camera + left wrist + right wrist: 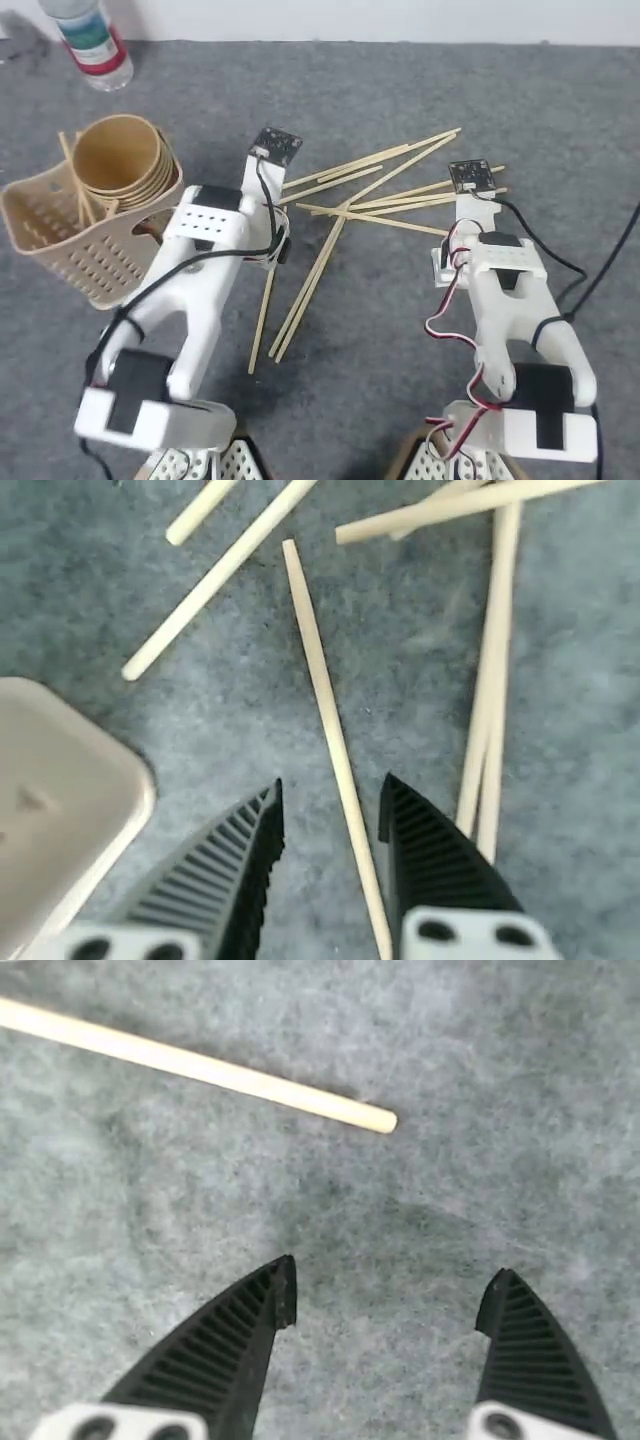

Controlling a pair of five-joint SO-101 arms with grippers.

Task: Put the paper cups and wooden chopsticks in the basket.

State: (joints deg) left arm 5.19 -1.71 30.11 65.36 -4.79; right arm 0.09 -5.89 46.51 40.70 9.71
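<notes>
The left hand (333, 783) hangs open astride one chopstick (322, 685) on the tabletop (200, 725). The right hand (394, 1268) is open, empty. The paper cups (118, 158) sit stacked in the basket (70, 255); most chopsticks (375, 190) lie scattered outside.

surface: grey felt table (560, 90) | on it: loose chopsticks (400, 149), basket (80, 265), bottle (92, 45)

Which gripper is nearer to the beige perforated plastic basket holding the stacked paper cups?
Left. The left gripper hangs right beside the basket, open over a wooden chopstick. The right gripper sits at the edge of the scattered chopsticks, well away from it.
</notes>
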